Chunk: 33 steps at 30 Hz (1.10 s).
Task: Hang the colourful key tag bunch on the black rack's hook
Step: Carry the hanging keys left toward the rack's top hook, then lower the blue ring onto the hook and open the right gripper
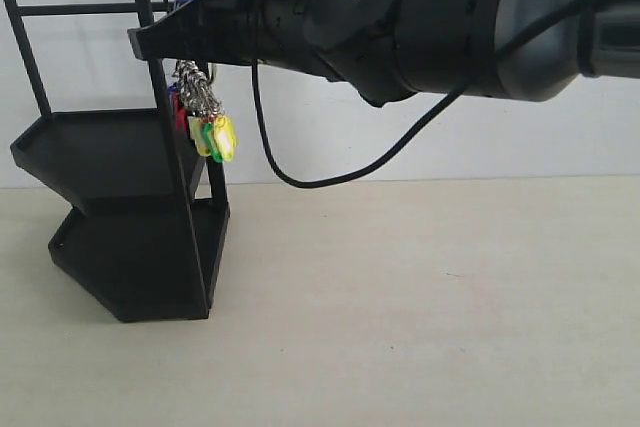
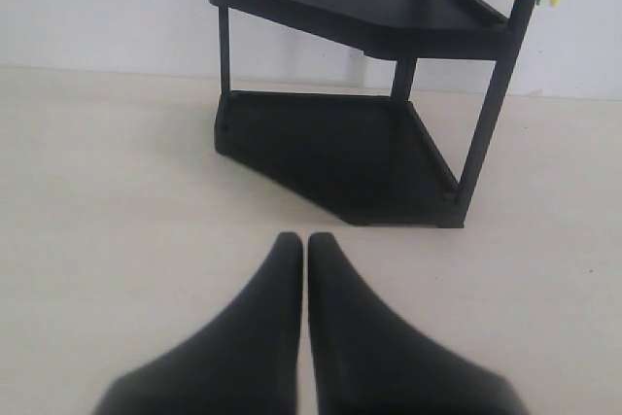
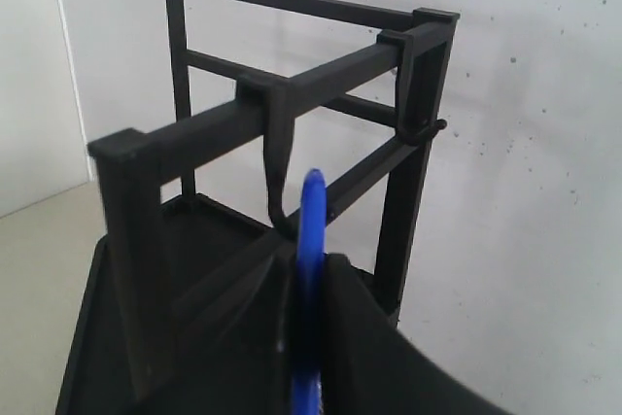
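The black rack (image 1: 130, 197) stands at the left of the exterior view, against the white wall. My right arm reaches across to its top crossbar. The right gripper (image 3: 311, 264) is shut on the blue sleeve (image 3: 311, 230) of the colourful key tag bunch's ring, right beside the rack's hook (image 3: 279, 167). Yellow, green and red tags (image 1: 205, 127) dangle on chains below the crossbar, next to the rack's front post. Whether the ring rests on the hook cannot be told. My left gripper (image 2: 306, 240) is shut and holds nothing, low over the table in front of the rack (image 2: 360, 143).
The beige table (image 1: 420, 307) stretches to the right of the rack. A white wall (image 1: 450, 137) runs behind it. A black cable (image 1: 330, 172) hangs in a loop from my right arm. A second hook (image 3: 418, 94) sits at the far end of the crossbar.
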Motion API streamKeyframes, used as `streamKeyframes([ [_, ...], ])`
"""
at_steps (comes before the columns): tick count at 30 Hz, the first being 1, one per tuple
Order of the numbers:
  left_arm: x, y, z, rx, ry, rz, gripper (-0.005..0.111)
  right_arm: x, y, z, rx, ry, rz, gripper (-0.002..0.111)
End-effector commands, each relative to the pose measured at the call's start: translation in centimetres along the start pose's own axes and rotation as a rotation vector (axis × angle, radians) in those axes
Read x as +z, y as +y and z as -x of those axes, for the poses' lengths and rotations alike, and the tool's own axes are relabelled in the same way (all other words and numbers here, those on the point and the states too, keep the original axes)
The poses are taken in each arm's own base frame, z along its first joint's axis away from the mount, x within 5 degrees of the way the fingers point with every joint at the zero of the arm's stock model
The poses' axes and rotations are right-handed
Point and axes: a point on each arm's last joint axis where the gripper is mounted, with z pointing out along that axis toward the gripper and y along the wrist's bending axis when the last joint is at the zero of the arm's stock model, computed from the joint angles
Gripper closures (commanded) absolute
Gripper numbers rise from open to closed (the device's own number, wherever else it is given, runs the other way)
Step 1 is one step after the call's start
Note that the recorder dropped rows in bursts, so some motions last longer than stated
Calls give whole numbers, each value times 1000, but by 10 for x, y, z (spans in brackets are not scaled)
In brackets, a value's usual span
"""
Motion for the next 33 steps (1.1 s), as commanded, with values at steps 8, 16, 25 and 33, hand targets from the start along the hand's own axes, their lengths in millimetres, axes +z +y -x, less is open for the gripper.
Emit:
streamKeyframes([
  [8,0,0,0,8,-6,4,102,-2,-4,9,7,-46,-36,43],
  [16,0,0,0,8,-6,4,102,-8,-4,17,17,-65,-35,44],
  [25,0,0,0,8,-6,4,102,-14,-3,24,36,-65,-15,56],
  [33,0,0,0,8,-6,4,102,-14,0,20,42,-30,21,62],
])
